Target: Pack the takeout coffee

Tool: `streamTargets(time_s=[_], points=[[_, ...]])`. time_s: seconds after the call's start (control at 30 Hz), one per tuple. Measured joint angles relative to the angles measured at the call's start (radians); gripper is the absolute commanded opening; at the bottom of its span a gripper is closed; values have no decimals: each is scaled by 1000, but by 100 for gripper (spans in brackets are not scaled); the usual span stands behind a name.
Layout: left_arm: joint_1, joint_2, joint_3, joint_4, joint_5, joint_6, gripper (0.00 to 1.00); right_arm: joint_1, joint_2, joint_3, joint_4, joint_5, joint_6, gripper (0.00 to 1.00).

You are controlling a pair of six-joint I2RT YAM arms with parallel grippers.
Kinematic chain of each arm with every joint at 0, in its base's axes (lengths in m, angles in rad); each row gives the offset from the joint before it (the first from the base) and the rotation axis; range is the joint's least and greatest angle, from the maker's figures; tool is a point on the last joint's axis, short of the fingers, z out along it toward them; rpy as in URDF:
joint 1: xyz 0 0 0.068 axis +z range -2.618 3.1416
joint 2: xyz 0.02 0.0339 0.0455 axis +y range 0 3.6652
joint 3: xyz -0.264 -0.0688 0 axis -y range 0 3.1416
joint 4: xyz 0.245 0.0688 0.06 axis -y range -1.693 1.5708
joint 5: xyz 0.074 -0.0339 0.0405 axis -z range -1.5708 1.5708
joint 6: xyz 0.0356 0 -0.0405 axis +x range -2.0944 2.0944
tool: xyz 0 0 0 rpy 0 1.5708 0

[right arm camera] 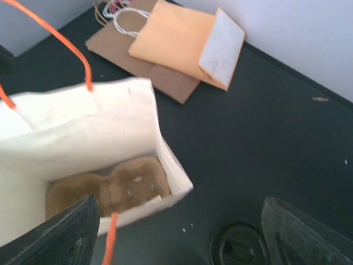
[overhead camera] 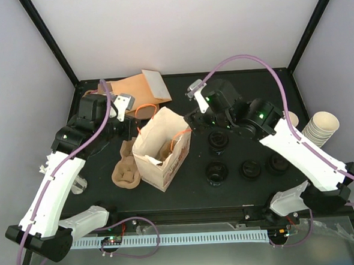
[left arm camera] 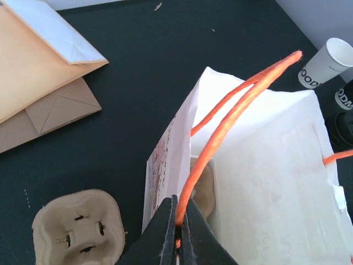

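Note:
A white paper bag [overhead camera: 163, 150] with orange handles stands open mid-table, and a pulp cup carrier [right arm camera: 113, 187] lies on its bottom. My left gripper [left arm camera: 179, 234] is shut on one orange handle [left arm camera: 220, 132] at the bag's left rim. My right gripper [right arm camera: 187, 237] hangs open and holds nothing, just above the bag's right corner and a black lid [right arm camera: 238, 245]. The takeout coffee [left arm camera: 326, 62], a small pale cup with dark print, stands on the table beyond the bag in the left wrist view. In the top view I cannot make it out behind the right arm.
Flat brown and orange paper bags [overhead camera: 139, 90] lie at the back. A second pulp carrier [overhead camera: 125, 171] sits left of the bag. Several black lids [overhead camera: 217, 172] lie to its right. A stack of nested cups [overhead camera: 321, 126] leans at the right edge.

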Motion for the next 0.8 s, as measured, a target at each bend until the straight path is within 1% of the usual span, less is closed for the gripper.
streamTargets(time_s=[0.13,0.3,0.6,0.8], points=[[0,8,6,9,17,29,1,-26,-53,-107,18,2,11,82],[0,32,37,27,48,89,2,-66,-94,-200,37,-10,32,81],[0,27,45,43,127,185,2,-96,-158,-308,87,-56,61,79],[0,-13,-10,60,167,203,1,-105,-174,-372,105,-90,76,78]])
